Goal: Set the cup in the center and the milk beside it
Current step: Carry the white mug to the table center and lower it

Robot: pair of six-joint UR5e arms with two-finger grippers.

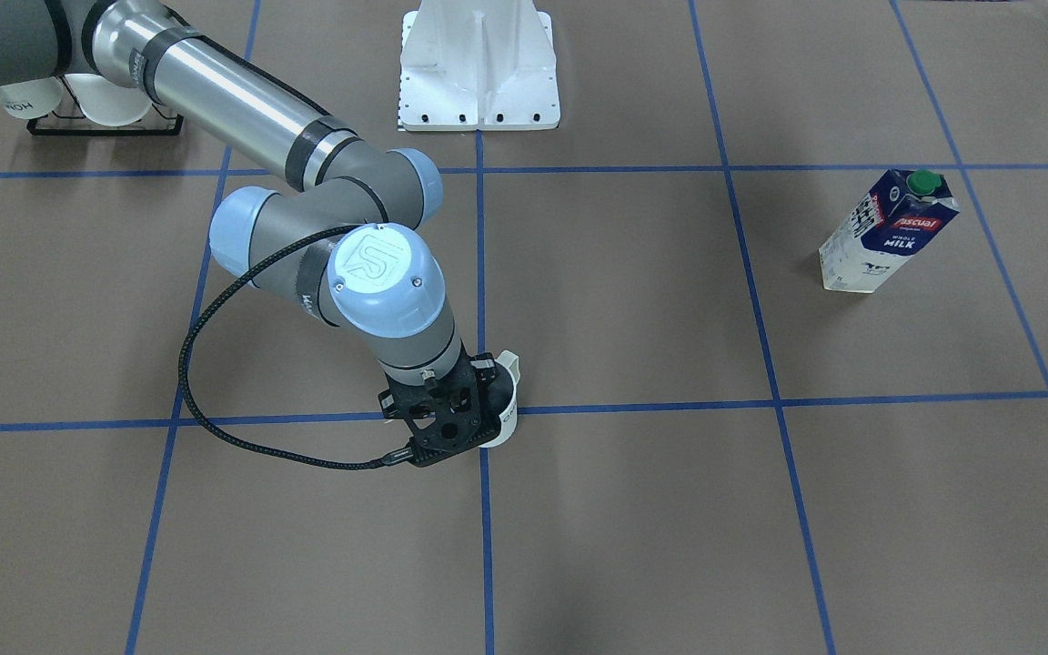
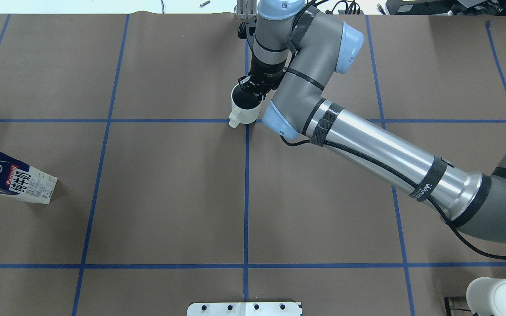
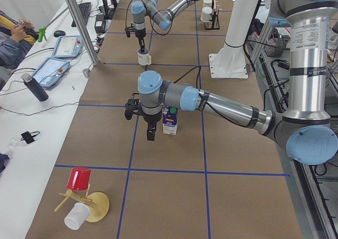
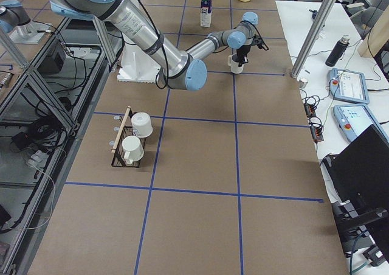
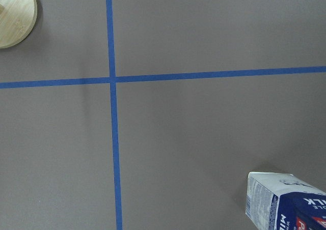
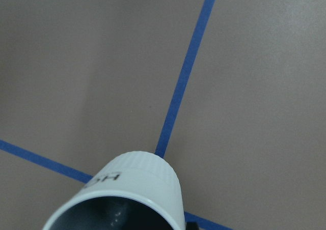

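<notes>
Our right hand pinches the rim of the small white dark-lined mug at the blue-tape center crossing; we judge it stiff, light, slick. The tall blue-and-white milk carton stands well apart. Whether our left hand is open, we cannot tell.

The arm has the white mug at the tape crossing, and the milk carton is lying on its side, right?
No: the milk carton stands upright, as the exterior left view shows. The right gripper does have the white mug at the tape crossing.
</notes>
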